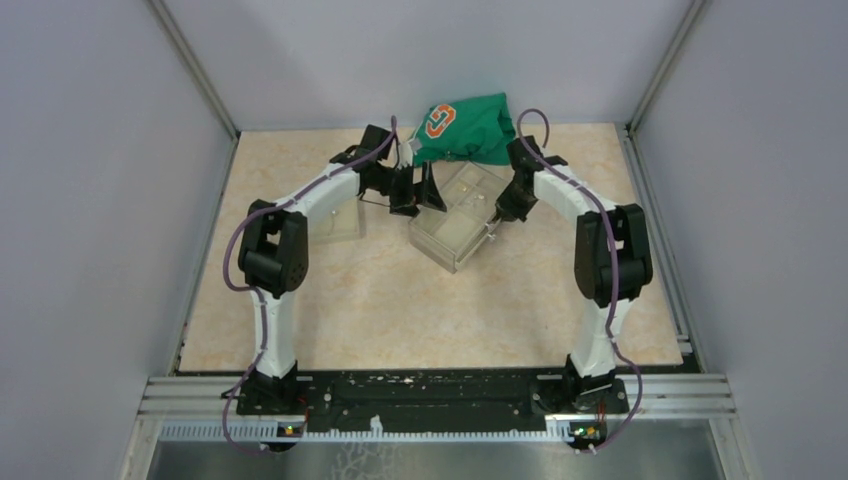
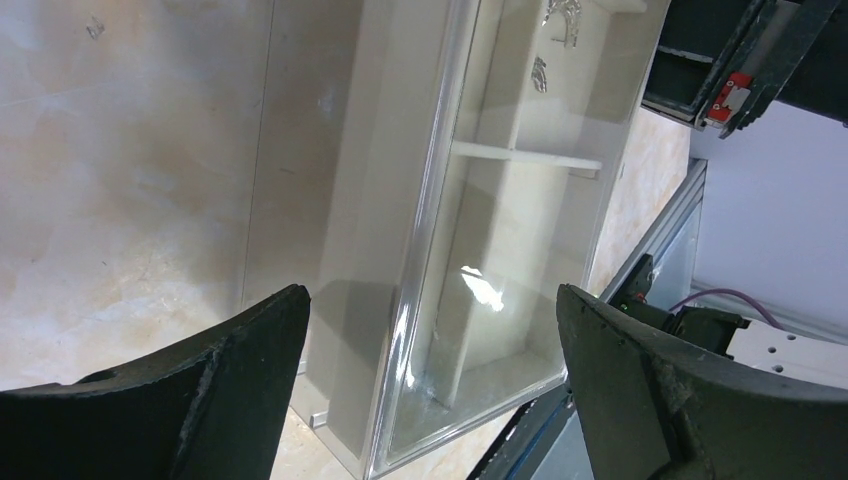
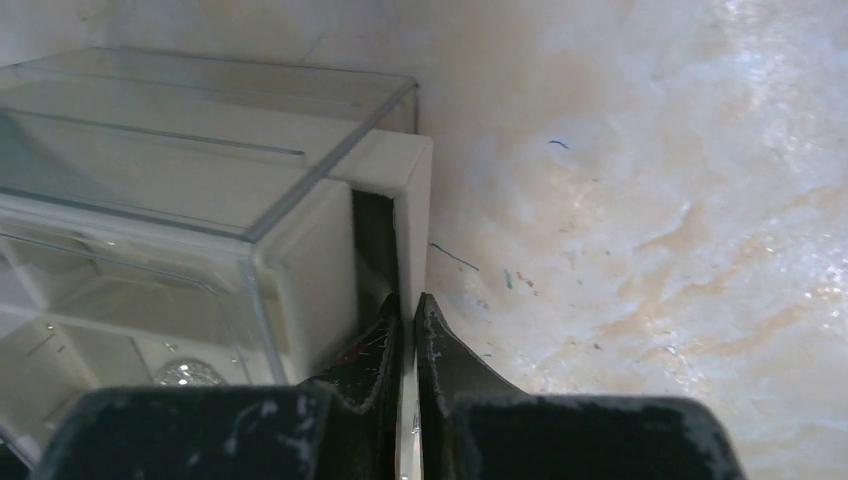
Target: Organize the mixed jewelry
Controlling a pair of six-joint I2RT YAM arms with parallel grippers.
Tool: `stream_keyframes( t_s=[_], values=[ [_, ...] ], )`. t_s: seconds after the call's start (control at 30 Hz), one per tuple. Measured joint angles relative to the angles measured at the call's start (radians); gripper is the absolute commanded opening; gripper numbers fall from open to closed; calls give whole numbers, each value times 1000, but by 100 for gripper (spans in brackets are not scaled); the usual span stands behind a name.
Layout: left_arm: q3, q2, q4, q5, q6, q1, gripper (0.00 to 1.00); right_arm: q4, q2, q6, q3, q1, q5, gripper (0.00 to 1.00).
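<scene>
Beige marbled table between grey walls. The clear box sits mid-table, with the green cloth and its orange logo behind. The left gripper gapes at the box's left side; the right gripper pinches its white wall. Small silvery jewelry lies in its compartments.

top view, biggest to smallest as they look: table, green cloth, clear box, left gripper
1. table
2. clear box and green cloth: too alike in that view to rank
3. left gripper, smallest
</scene>
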Motion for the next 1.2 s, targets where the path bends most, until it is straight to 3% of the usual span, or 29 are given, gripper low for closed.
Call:
stream_keyframes(
  t_s=[0.03, 0.17, 0.27, 0.37, 0.6, 0.73, 0.97, 1.2],
  values=[
    [0, 0, 0, 0, 0, -1, 99, 6, 6, -1, 4, 4, -6, 1],
    [0, 0, -3, -1, 0, -3, 99, 27, 8, -11, 5, 10, -27, 24],
    [0, 0, -5, -7, 0, -3, 99, 49, -6, -24, -7, 10, -36, 28],
    [0, 0, -6, -10, 0, -4, 99, 84, -72, -24, -63, 10, -47, 26],
    [0, 0, -7, -11, 0, -5, 99, 143, -268, -31, -218, -26, -54, 0],
    [2, 0, -9, -10, 0, -5, 99, 165, -271, -32, -273, -66, -65, 0],
    [19, 0, -14, -5, 0, -5, 99, 240, -141, -31, -268, -69, -122, 0],
    [77, 23, -47, -11, 9, -23, 99, 273, -34, -15, -140, -23, -161, 0]
  ],
)
